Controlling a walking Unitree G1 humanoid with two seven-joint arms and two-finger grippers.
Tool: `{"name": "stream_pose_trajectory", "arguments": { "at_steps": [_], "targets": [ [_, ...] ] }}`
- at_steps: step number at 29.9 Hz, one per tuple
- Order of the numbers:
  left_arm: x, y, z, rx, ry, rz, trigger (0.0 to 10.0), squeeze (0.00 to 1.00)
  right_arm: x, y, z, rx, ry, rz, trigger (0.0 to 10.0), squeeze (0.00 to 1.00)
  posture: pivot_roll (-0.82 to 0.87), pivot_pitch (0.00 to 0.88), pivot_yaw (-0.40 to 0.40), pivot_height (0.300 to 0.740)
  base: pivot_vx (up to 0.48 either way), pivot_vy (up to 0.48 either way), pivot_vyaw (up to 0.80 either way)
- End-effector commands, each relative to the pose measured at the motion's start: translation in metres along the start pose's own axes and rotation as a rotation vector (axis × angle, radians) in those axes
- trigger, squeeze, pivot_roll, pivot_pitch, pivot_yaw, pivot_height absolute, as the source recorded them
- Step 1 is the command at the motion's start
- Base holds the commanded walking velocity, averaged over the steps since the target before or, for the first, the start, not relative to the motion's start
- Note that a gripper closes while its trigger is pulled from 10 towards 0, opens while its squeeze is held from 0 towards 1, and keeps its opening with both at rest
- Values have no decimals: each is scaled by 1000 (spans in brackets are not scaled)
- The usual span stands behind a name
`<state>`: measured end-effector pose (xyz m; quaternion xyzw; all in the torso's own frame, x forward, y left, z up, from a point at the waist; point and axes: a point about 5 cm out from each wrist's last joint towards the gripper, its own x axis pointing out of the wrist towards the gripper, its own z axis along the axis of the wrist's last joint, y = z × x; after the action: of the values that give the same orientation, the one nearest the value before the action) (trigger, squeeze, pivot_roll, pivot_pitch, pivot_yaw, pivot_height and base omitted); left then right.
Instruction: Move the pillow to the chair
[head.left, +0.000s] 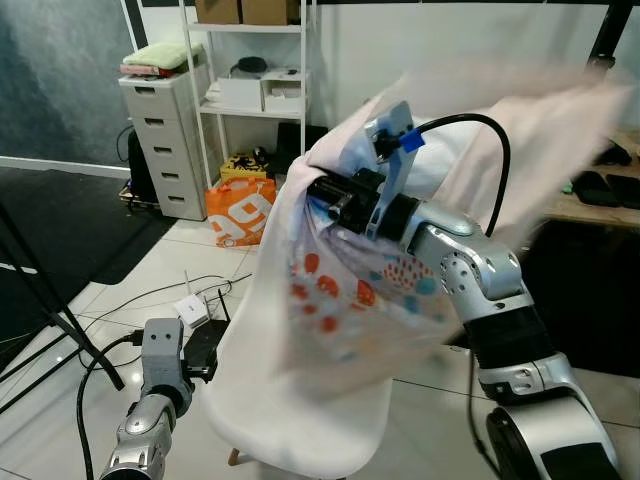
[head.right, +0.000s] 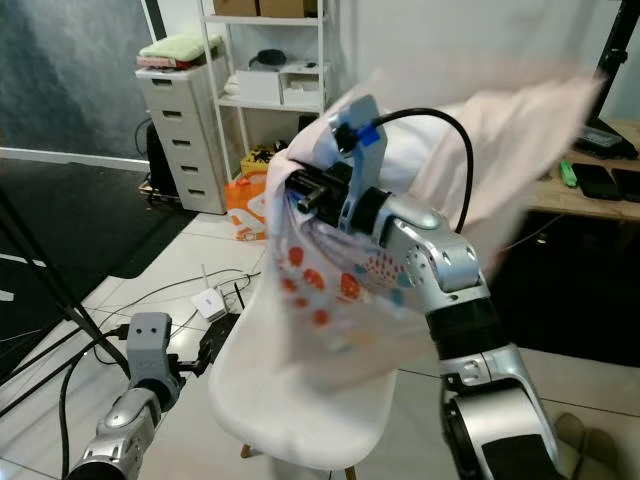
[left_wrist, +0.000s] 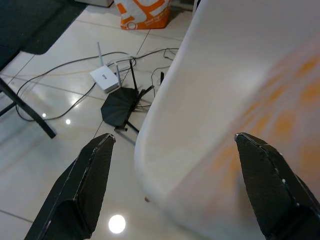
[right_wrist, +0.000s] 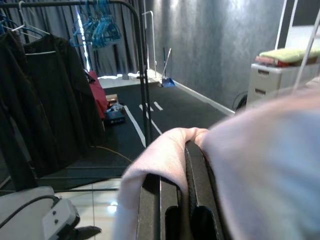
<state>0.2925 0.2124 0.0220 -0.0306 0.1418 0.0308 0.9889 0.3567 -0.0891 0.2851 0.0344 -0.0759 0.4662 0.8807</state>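
Observation:
A pale pink pillow (head.left: 350, 290) with a patch of coloured dots hangs in the air, its upper part blurred. My right gripper (right_wrist: 174, 170) is shut on a fold of its pink cloth, as the right wrist view shows. The pillow's lower end drapes over the seat of a white shell chair (head.right: 300, 420) right beneath it. My left arm (head.left: 160, 370) is low at the chair's left side. In the left wrist view my left gripper (left_wrist: 175, 145) is open, fingers wide apart, pointing at the chair's rim (left_wrist: 210, 100) with nothing between them.
On the tiled floor left of the chair lie a white router (head.left: 190, 310), a black router (left_wrist: 120, 107) and loose cables. Behind stand an orange bag (head.left: 240, 210), grey drawers (head.left: 170, 130) and a white shelf (head.left: 250, 90). A desk (head.left: 600, 200) is at right, a black stand leg (head.left: 50, 310) at left.

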Motion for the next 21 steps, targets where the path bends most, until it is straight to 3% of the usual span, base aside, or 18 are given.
{"name": "stream_pose_trajectory", "arguments": {
  "at_steps": [1,2,3,5,6,7,9,10,11,13,14,15,16,17,18,20,21],
  "targets": [
    [-2,2,-4,3,21,6,10000,0,4,12,19,-15,-68,78,10000,0,-184,13,-34,740,0,0,0],
    [-2,2,-4,3,21,6,10000,0,4,12,19,-15,-68,78,10000,0,-184,13,-34,740,0,0,0],
    [-2,2,-4,3,21,7,10000,0,4,24,14,-15,-40,136,10000,0,-185,13,-34,740,0,0,0],
    [-2,2,-4,3,21,7,10000,0,4,24,14,-15,-40,136,10000,0,-185,13,-34,740,0,0,0],
    [-1,2,-3,3,20,7,10000,0,3,35,-3,-40,59,170,10000,0,-181,14,-36,740,0,0,0],
    [-1,2,-3,3,20,7,10000,0,3,35,-3,-40,59,170,10000,0,-181,14,-36,740,0,0,0],
    [-1,2,-3,4,19,6,10000,0,-1,37,-42,-112,285,119,10000,0,-182,17,-32,740,0,0,0],
    [-1,2,-3,4,19,6,10000,0,-1,37,-42,-112,285,119,10000,0,-182,17,-32,740,0,0,0],
    [-1,2,-3,4,19,7,10000,0,-4,33,-53,-141,359,81,10000,0,-182,17,-32,740,0,0,0],
    [-1,2,-3,4,19,7,10000,0,-4,33,-53,-141,359,81,10000,0,-182,17,-32,740,0,0,0],
    [-1,3,-3,5,21,7,10000,0,-12,19,-72,-227,505,-4,10000,0,-183,19,-29,740,0,0,0],
    [-1,3,-3,5,21,7,10000,0,-12,19,-72,-227,505,-4,10000,0,-183,19,-29,740,0,0,0],
    [-2,3,-3,6,22,7,10000,0,-22,6,-87,-287,622,-76,10000,0,-180,20,-31,740,0,0,0],
    [-2,3,-3,6,22,7,10000,0,-22,6,-87,-287,622,-76,10000,0,-180,20,-31,740,0,0,0],
    [-2,4,-3,6,22,7,10000,0,-31,-6,-96,-351,715,-139,10000,0,-181,21,-31,740,0,0,0],
    [-2,4,-3,6,22,7,10000,0,-31,-6,-96,-351,715,-139,10000,0,-181,21,-31,740,0,0,0],
    [-2,4,-3,6,22,6,10000,0,-42,-25,-99,-389,773,-275,10000,0,-178,23,-30,740,0,0,0]
  ]
}}
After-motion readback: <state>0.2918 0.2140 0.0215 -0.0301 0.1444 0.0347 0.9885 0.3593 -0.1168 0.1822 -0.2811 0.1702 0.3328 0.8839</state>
